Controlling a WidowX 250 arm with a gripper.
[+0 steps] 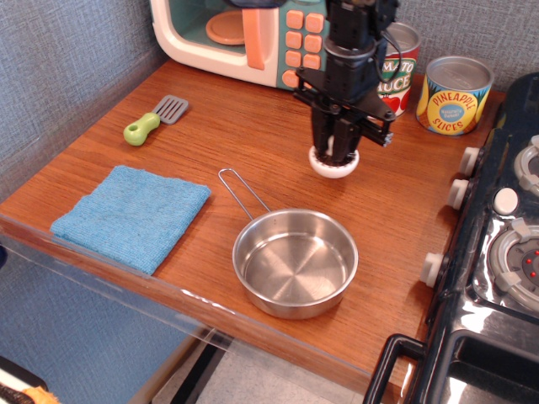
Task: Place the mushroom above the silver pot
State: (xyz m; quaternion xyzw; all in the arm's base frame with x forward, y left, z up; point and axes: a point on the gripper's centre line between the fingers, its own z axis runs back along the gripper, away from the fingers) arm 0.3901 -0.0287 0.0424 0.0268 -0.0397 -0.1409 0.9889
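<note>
The silver pot [295,263] sits near the front edge of the wooden counter, its wire loop handle pointing back left. My gripper [334,145] hangs straight down behind the pot, its black fingers closed around the mushroom [333,162]. Only the mushroom's round white cap shows below the fingertips. The cap sits at or just above the counter surface; I cannot tell whether it touches. The gripper stands a short way beyond the pot's far rim, in front of the tomato sauce can.
A toy microwave [253,38] stands at the back. A tomato sauce can [396,71] and a pineapple can [454,94] stand at the back right. A blue cloth [132,215] lies front left, a green-handled spatula [154,120] behind it. A black stove [497,252] borders the right.
</note>
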